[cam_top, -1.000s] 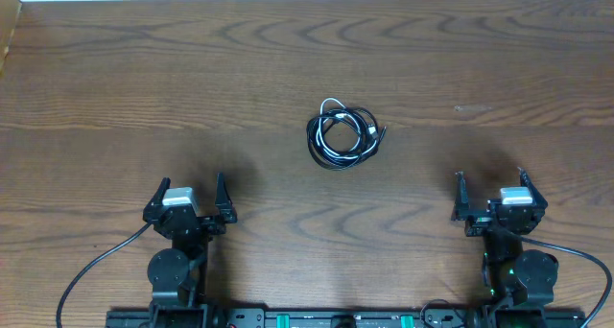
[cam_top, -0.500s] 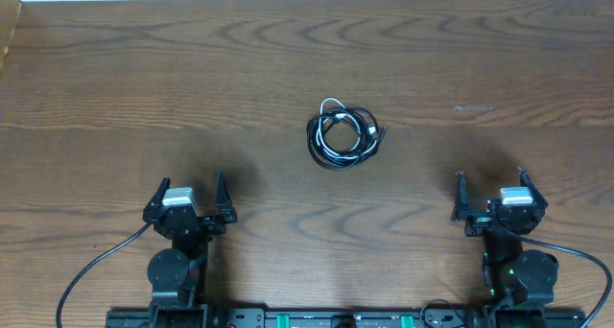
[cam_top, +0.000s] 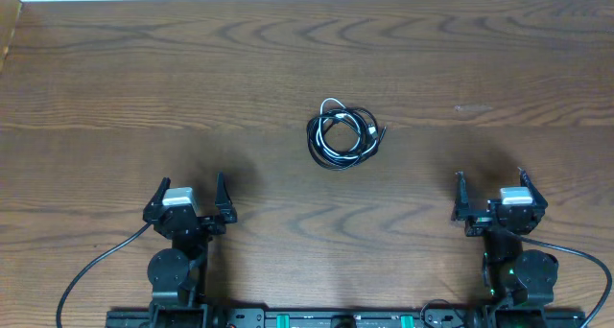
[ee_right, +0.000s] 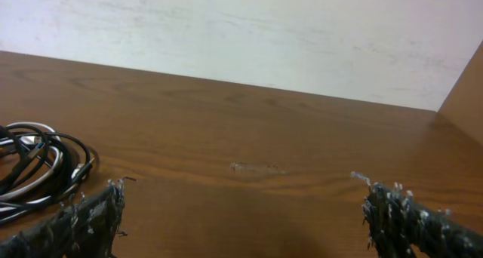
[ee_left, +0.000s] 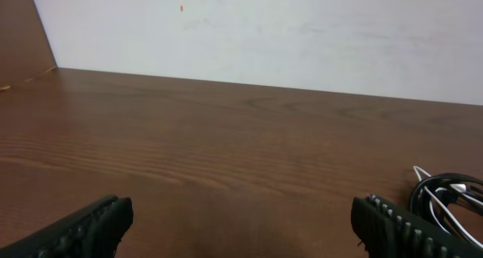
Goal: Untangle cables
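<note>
Nothing untangled yet: the cables (cam_top: 342, 136) lie in one coil; left gripper (cam_top: 189, 186) and right gripper (cam_top: 489, 179) sit well apart from it, jaws wide, empty

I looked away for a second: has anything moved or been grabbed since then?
Nothing visibly changed. The cables lie in the same coil, untouched; the left pincer and right pincer stay open and well apart from them, as before.

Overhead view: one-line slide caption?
Tangled black-and-white cables coiled on the wooden table; left claw and right claw open, apart from them.
</note>
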You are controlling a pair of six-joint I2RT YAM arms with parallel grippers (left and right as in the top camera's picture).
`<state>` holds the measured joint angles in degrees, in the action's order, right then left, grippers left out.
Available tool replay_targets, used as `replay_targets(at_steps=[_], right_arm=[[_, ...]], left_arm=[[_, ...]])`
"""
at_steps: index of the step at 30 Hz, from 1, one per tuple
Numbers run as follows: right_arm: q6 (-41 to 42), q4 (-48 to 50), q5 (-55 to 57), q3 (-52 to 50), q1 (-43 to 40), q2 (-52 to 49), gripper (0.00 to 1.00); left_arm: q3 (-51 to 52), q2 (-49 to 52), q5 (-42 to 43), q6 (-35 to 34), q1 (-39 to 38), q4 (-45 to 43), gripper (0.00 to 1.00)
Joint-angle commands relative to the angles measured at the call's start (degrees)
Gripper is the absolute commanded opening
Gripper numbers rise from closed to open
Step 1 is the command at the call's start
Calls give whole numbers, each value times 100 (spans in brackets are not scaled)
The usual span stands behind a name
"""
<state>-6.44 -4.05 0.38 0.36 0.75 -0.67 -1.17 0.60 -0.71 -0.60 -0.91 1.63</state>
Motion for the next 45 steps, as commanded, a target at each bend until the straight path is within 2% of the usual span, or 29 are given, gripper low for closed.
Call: replay_targets(at_steps=[1, 13, 23, 32, 39, 45], right_arm=[[81, -26, -33, -9, -33, 33, 99], [85, -22, -81, -9, -33, 33, 99], [81, -24, -76, -9, -33, 33, 99], [83, -24, -76, -9, -33, 33, 99], [83, -24, -76, -7, -33, 33, 99], [81, -24, -76, -7, -33, 33, 99]], left_arm=[[90, -31, -76, 24, 24, 245, 98], [-57, -31, -81, 7, 24, 243, 98], [-914, 11, -188, 11, 24, 264, 98], [-1934, 667, -188, 15, 24, 260, 98], [-3062, 1502, -192, 730, 24, 424, 98], [-3866, 2514, -791, 1934, 24, 4, 98]])
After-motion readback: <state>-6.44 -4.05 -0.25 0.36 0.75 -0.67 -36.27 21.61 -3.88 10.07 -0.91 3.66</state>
